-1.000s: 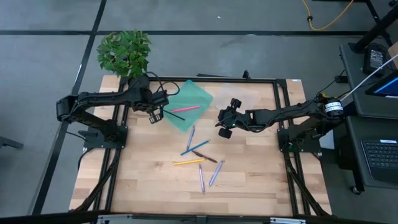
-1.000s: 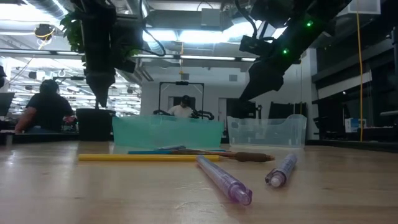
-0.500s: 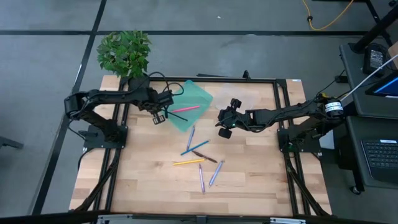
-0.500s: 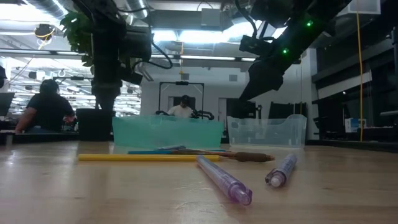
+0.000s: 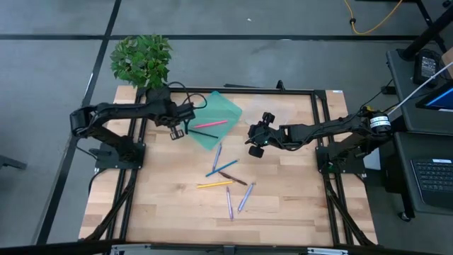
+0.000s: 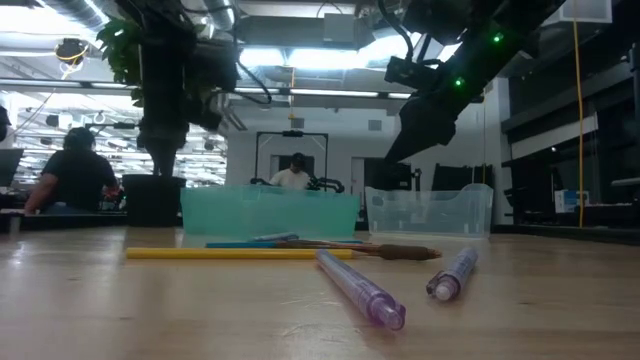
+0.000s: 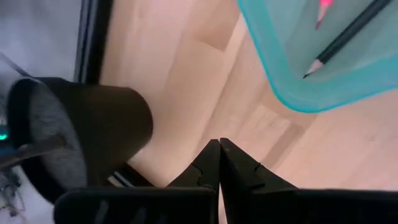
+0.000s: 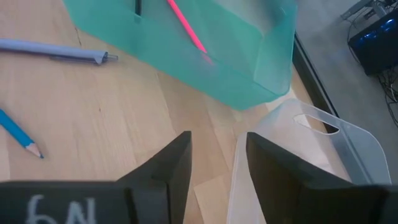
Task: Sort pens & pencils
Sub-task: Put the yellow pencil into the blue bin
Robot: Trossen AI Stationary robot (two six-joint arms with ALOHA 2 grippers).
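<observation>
The left hand [image 5: 177,132] is held above the counter [image 5: 283,205] just beside the near-left edge of the teal bin [image 5: 230,110]; its fingers [image 7: 214,165] are pressed together with nothing between them. Inside the teal bin a pink pencil [image 5: 216,123] and a black pencil [image 5: 202,132] are seen lying side by side.

The right hand [image 5: 253,145] is held over the counter between the teal bin and the clear bin [image 8: 323,162], fingers [image 8: 168,165] parted by a moderate gap and empty.

Loose on the counter, near its middle, are found a lavender pen [image 5: 216,154], a blue pencil [image 5: 221,168], a dark brown pencil [image 5: 233,178], a yellow pencil [image 5: 214,184], and two further lavender pens [image 5: 228,202] [image 5: 245,197] nearer the front edge. A potted plant [image 5: 144,60] stands at the far left corner.
</observation>
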